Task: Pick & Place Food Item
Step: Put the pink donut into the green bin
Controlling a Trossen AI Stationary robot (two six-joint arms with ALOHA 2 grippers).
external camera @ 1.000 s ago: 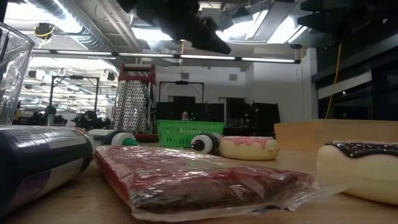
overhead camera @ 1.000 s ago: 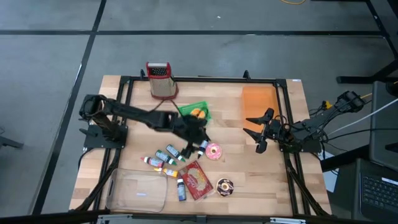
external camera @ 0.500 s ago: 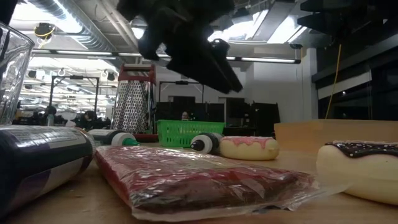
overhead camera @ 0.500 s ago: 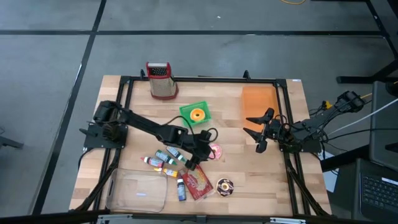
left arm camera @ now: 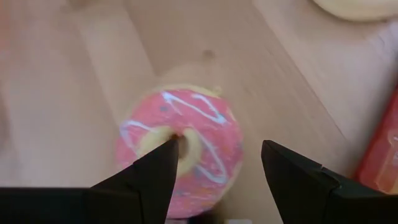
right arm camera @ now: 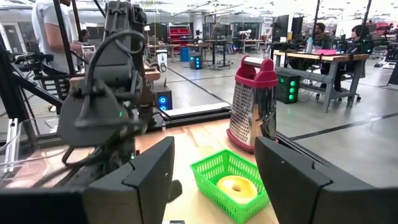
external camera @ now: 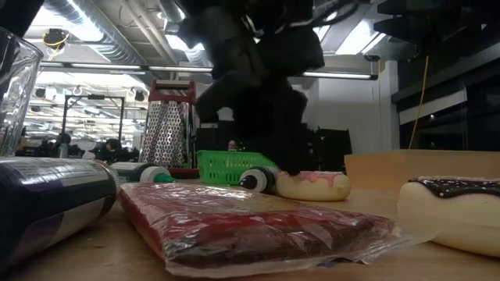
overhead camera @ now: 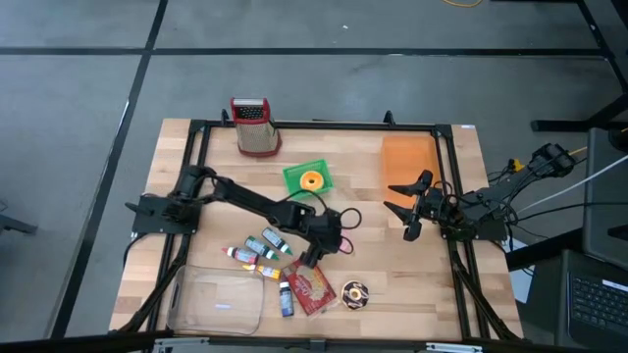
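I hold left gripper (left arm camera: 214, 171) low over round pink-iced doughnut with pale squiggles (left arm camera: 180, 149), fingers wide apart. Doughnut lies on wooden table (overhead camera: 432, 265), mid-table, near flat red packet in clear wrap (overhead camera: 312, 284).

Worry: one finger (left arm camera: 149, 177) sits over doughnut hole, not outside rim. If I drop now, it may poke or squash the doughnut, or push it away.

Green plastic basket (overhead camera: 308, 178) already holds yellow doughnut (overhead camera: 311, 179). Tight fit maybe.

Right gripper (overhead camera: 410, 207) waits at table's right side, fingers open, holds nothing.
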